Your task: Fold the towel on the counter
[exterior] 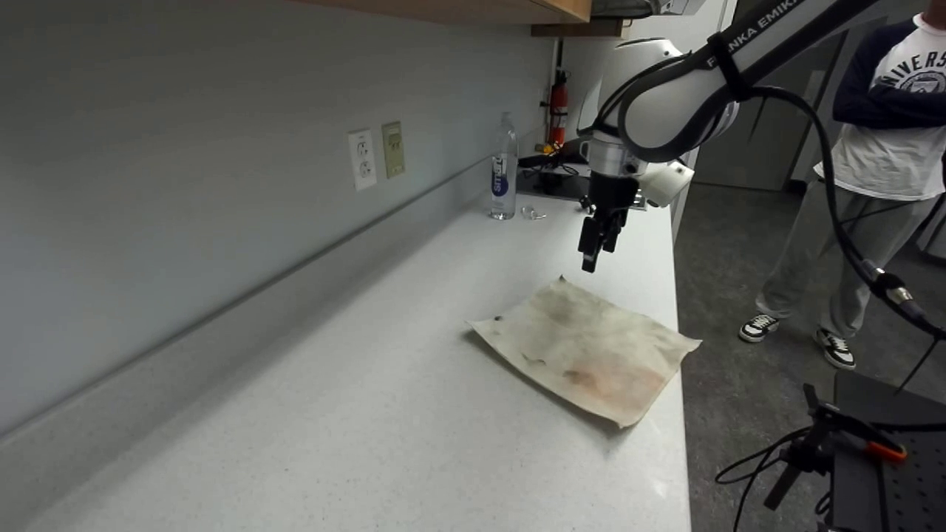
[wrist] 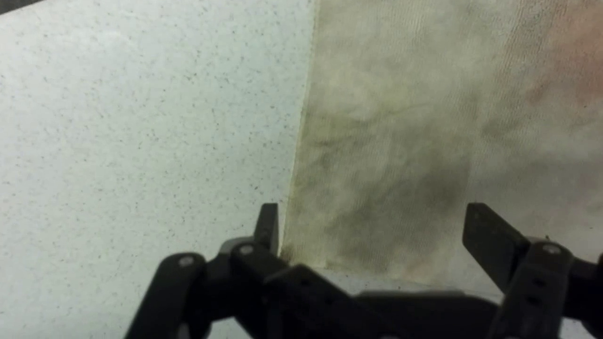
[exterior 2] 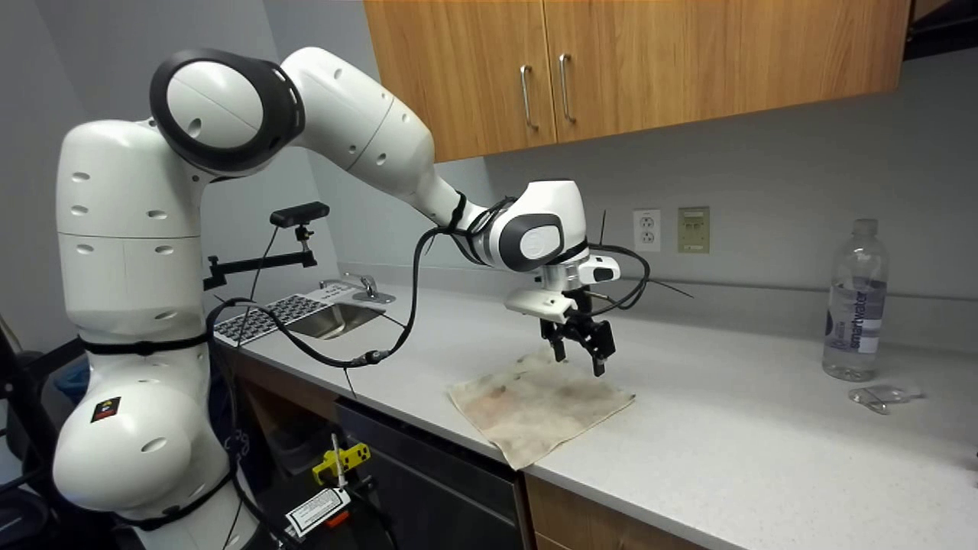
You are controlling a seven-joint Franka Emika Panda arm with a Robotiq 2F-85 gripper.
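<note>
1. One towel (exterior: 584,341) lay spread on the counter (exterior: 332,414) in an exterior view.
2. In an exterior view, the gripper (exterior 2: 579,363) hung empty over the counter.
3. In the wrist view, its fingers (wrist: 490,241) stood wide apart, towel showing between them.

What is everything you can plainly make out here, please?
counter: one, pale grey, along the wall
towel: one, stained beige, on the counter
bottle: one, clear, near the wall
unidentified item: one, clear, beside the bottle
wall plates: two, white and beige, on the wall
cupboard doors: two, brown, above the counter
sink: one, silver, in the counter
tap: one, silver, behind the sink
camera: one, black, on a bracket
fire extinguisher: one, red, beyond the bottle
person: one, in navy and white, apart from the counter
arm: one, white, over the counter
gripper: one, black, open, above the towel
</note>
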